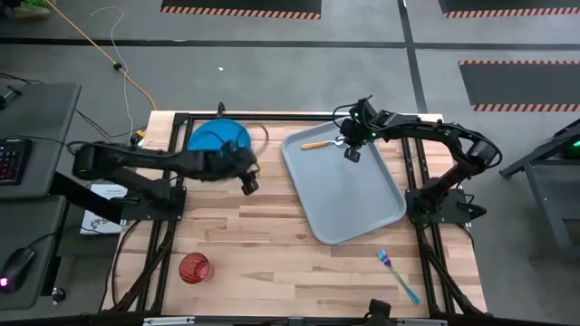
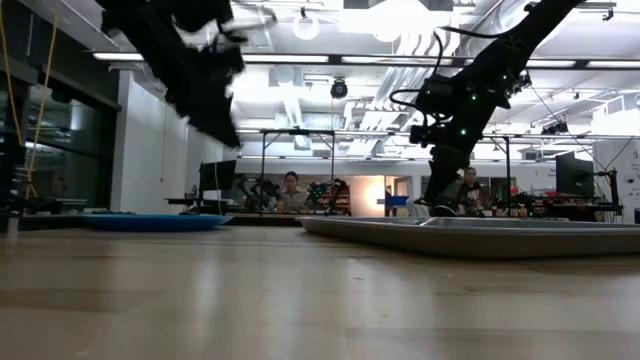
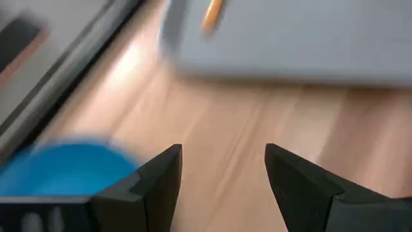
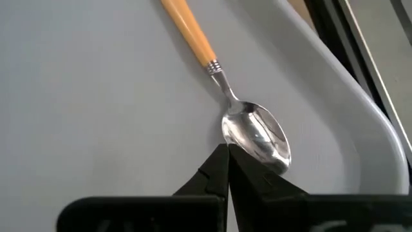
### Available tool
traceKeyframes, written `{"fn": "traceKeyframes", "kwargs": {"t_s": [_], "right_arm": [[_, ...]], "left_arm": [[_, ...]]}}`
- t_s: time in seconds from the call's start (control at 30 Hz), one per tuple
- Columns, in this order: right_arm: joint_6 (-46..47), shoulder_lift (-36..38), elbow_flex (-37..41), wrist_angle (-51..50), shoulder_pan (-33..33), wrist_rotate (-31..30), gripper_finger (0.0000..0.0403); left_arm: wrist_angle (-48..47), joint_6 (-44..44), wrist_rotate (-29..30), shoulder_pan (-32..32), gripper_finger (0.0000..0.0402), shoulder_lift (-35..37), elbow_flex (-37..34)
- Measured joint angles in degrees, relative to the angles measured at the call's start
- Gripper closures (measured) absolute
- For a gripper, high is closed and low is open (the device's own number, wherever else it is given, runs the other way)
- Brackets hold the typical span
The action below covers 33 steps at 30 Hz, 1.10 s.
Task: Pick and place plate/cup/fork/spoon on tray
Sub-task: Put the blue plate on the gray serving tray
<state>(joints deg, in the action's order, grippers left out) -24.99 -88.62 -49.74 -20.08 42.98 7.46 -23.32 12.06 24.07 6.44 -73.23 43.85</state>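
The blue plate [image 1: 217, 138] lies flat at the table's far left; it also shows in the low view [image 2: 160, 222]. The grey-blue tray [image 1: 349, 195] lies at the right. The orange-handled spoon [image 1: 319, 143] lies in the tray's far corner. The red cup [image 1: 194, 267] stands near the front left. The blue fork [image 1: 399, 276] lies on the table in front of the tray. My left gripper [image 1: 246, 179] is open and empty, raised above the table just right of the plate. My right gripper [image 4: 228, 154] is shut, its tips beside the spoon's bowl [image 4: 256, 135]. My right gripper's shut fingertips [image 4: 219, 164] point down at the tray, right at the near edge of the spoon's bowl [image 4: 239, 143]. I cannot tell whether they touch it. The spoon lies flat on the tray floor, bowl up.
Bare wood lies between the plate and the tray [image 3: 257, 122]. The tray's raised rim [image 4: 360, 109] runs close behind the spoon. The arms' black frames [image 1: 172, 163] border the table's left and right sides. People sit in the room beyond [image 2: 290, 190].
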Motion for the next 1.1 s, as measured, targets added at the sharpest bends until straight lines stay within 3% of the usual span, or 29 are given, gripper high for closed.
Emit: {"fn": "traceKeyframes", "kwargs": {"t_s": [0.1,0.2,0.43,0.63,0.8,0.97,1.1], "right_arm": [[0.74,0.00,0.00,0.16,0.00,0.02,0.0403],[0.74,0.00,0.00,0.24,0.00,0.06,0.0403],[0.77,0.00,0.00,0.26,0.00,0.09,0.0403],[0.77,0.00,0.00,0.33,0.00,0.11,0.0403],[1.14,0.00,0.00,0.31,0.00,0.13,0.0403],[1.20,-0.01,0.00,0.27,0.00,0.17,0.0403],[2.06,-0.02,0.00,0.25,0.00,0.24,0.0403]], "left_arm": [[-8.29,7.94,7.91,-2.87,0.0188,-5.57,-0.25],[-11.53,14.40,10.39,-3.35,0.0188,-10.43,-0.21],[-11.47,13.39,17.93,-1.40,0.0188,-18.46,-0.21],[-12.70,13.37,17.42,1.21,0.0188,-20.24,-0.21],[-12.89,13.35,9.67,3.36,0.0188,-20.64,-0.21],[-13.12,13.31,14.05,3.92,0.0188,-20.65,-0.21],[-13.23,11.63,12.96,5.47,0.0189,-20.65,-0.21]]}}
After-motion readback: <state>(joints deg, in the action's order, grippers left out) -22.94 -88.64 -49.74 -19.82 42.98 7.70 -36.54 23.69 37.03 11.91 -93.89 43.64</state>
